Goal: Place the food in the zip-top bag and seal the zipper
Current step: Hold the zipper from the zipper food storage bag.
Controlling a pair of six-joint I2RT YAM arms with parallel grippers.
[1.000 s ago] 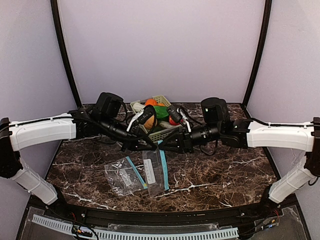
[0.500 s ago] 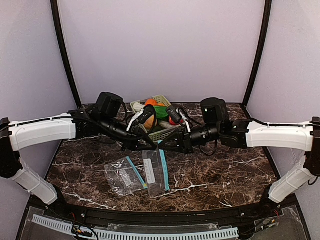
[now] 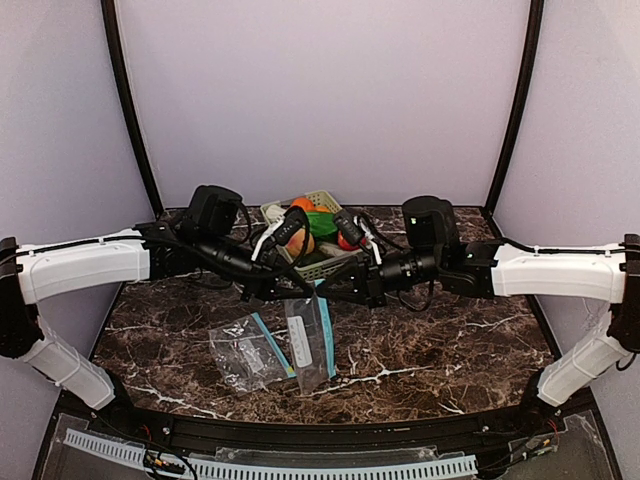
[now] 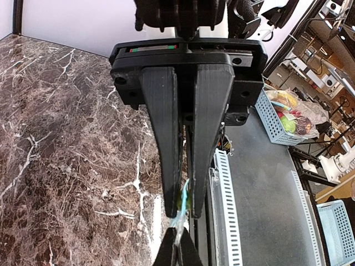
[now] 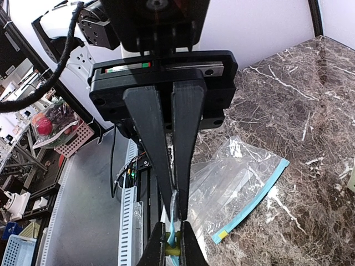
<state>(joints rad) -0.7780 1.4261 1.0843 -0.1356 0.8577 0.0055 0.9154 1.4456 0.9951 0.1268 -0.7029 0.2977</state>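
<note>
Right gripper (image 5: 173,216) now shut on zip-top bag (image 3: 306,345) rim, left gripper (image 4: 183,209) pinching too; we risk thin film slipping free.

i see a pale green lattice basket (image 3: 322,198) at the marble table's (image 3: 450,340) far edge, and a crumpled clear bag (image 3: 243,352) near its front edge.

Dark veined marble table (image 3: 450,350) beneath even light, pale lavender walls (image 3: 330,90) and black posts (image 3: 130,100) behind it.
</note>
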